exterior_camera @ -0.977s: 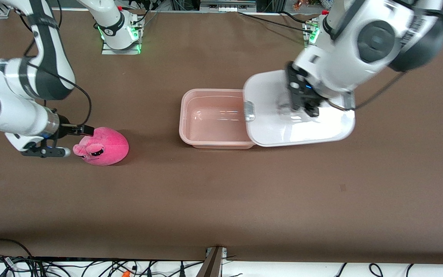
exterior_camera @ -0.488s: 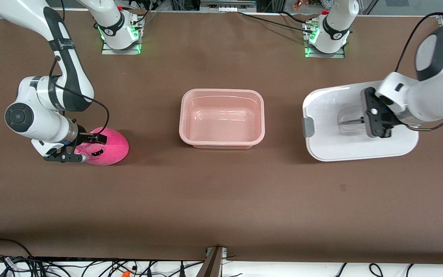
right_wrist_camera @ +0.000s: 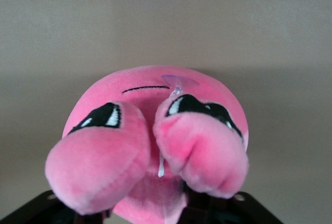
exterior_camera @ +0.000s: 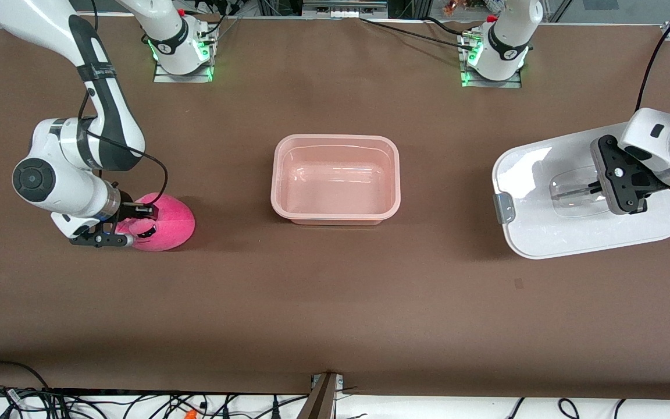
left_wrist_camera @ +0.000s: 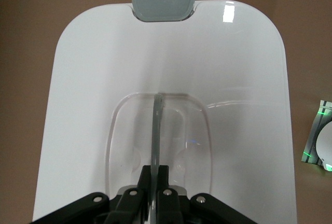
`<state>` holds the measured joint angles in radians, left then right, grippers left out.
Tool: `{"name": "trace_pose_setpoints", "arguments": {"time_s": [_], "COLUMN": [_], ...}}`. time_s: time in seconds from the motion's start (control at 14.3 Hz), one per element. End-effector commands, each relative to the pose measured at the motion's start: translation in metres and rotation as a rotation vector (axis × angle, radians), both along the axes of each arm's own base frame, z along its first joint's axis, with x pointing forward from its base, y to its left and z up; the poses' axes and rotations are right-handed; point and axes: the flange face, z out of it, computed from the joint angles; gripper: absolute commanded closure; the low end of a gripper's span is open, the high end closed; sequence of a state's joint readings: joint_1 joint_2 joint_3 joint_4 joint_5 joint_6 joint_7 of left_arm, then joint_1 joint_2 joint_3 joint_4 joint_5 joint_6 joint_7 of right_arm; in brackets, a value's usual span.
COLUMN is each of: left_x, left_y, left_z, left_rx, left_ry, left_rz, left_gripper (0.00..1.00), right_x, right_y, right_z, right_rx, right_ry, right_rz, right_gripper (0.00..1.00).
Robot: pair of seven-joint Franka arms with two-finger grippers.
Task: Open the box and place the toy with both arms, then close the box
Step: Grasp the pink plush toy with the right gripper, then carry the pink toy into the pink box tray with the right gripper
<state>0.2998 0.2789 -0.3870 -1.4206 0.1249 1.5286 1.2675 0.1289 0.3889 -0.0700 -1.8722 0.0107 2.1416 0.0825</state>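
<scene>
Open pale pink translucent plastic tub [exterior_camera: 335,179] at table centre, lidless. White lid with grey clip [exterior_camera: 588,198] toward the left arm's end, its clear handle pinched by the clenched left gripper [exterior_camera: 597,187]. Hot-pink plush blob toy [exterior_camera: 163,222] on the table toward the right arm's end, right gripper [exterior_camera: 128,226] straddling its face; cannot tell whether jaws clamped.

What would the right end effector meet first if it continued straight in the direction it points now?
The toy. The right end effector is already at its face end, one finger each side, so it would press into the plush; the table top lies farther along that line.
</scene>
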Motion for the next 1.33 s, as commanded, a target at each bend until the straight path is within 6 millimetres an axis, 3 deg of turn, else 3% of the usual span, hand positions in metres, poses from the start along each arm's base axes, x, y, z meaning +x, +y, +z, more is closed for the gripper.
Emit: {"name": "trace_pose_setpoints", "arguments": {"time_s": [0.0, 0.28, 0.63, 0.84, 1.05, 1.26], "left_x": [0.005, 0.005, 0.005, 0.005, 0.005, 0.005], "left_y": [0.002, 0.004, 0.004, 0.002, 0.002, 0.000], "left_z": [0.002, 0.002, 0.002, 0.003, 0.002, 0.002], "left_rx": [0.013, 0.017, 0.017, 0.017, 0.017, 0.015], "left_ry": [0.002, 0.003, 0.005, 0.003, 0.005, 0.004], "left_rz": [-0.020, -0.017, -0.017, -0.019, -0.019, -0.020], "left_gripper": [1.00, 1.00, 1.00, 1.00, 1.00, 1.00], "right_x": [0.001, 0.002, -0.010, -0.028, -0.059, -0.100], "right_y": [0.007, 0.047, 0.116, 0.173, 0.245, 0.320], "right_z": [0.002, 0.044, 0.121, 0.173, 0.228, 0.242], "right_rx": [0.019, 0.053, 0.090, 0.075, 0.037, -0.010], "right_ry": [-0.006, -0.005, 0.052, 0.093, 0.064, 0.038], "right_rz": [0.029, 0.220, 0.406, 0.550, 0.734, 0.921], "right_gripper": [1.00, 1.00, 1.00, 1.00, 1.00, 1.00]}}
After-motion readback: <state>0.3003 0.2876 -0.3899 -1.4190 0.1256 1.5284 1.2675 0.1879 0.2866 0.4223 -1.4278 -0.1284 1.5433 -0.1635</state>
